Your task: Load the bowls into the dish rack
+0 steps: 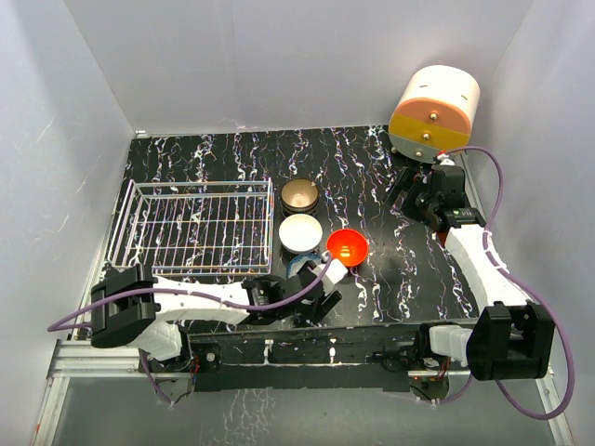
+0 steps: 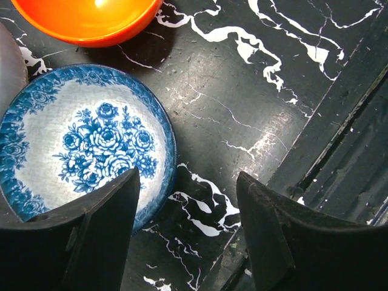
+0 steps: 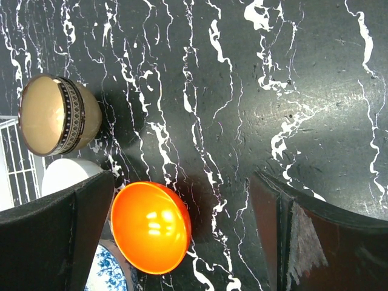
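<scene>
**A:** Four bowls show on the bench (image 1: pixel 390 269), none in the dish rack (image 1: pixel 204 184) yet. The black one I can't find. Where's the left hand (image 2: pixel 187 182)?

**B:** Over the blue-and-white bowl (image 2: pixel 91 139), fingers apart. One finger is above the bowl's inside, the other over bare bench, and the rim lies between them. Nothing is clamped.

**A:** And the right hand (image 3: pixel 182 179)?

**B:** Spread wide, holding nothing, apart from every bowl.

**A:** What worries you?

**B:** A thin pinch on a glazed rim. I'd guess the bowl could tip or slide out on the lift. The red-orange bowl (image 2: pixel 91 21) sits just ahead of the fingertips and the white bowl (image 1: pixel 300 232) is beside the inner finger, so a skid would knock either. The rack lies well off to the hand's left, which makes for a long carry.
</scene>
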Robot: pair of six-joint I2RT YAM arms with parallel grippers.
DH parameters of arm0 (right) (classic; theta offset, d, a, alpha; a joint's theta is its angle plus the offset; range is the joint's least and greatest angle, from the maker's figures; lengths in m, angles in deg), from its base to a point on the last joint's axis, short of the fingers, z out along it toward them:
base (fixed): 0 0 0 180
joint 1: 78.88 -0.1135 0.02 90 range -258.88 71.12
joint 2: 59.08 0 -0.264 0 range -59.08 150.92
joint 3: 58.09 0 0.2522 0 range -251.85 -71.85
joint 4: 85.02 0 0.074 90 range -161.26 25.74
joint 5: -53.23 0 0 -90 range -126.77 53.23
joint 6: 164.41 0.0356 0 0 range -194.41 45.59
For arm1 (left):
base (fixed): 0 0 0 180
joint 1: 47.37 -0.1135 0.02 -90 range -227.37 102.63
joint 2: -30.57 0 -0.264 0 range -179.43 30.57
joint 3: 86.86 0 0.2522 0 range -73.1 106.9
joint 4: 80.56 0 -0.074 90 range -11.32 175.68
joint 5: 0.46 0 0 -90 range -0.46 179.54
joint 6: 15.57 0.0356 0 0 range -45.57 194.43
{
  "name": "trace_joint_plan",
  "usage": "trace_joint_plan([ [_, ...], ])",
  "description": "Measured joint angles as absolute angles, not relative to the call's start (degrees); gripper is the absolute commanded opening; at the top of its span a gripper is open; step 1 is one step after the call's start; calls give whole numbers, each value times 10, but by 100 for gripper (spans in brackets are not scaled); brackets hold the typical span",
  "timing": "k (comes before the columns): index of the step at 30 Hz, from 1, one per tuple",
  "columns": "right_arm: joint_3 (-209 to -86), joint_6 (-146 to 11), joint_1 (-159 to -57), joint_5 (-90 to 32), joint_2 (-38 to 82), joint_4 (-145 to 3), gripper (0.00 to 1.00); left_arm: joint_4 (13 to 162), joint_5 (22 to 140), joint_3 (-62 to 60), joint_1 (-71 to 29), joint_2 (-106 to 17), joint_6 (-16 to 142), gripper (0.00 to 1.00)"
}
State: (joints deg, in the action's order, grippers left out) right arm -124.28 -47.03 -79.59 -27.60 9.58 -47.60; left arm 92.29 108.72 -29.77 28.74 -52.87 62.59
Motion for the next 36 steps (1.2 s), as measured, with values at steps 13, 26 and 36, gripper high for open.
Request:
trace_joint_plan([
  [13,-1225,-466,-795,-269,102,-488,98,948,1024,-301,231,-564,624,49],
  [26,-1215,-462,-770,-263,102,-492,98,963,1017,-300,230,-587,625,0],
  [36,-1207,-458,-766,-265,98,-492,99,960,1038,-291,240,-574,626,0],
])
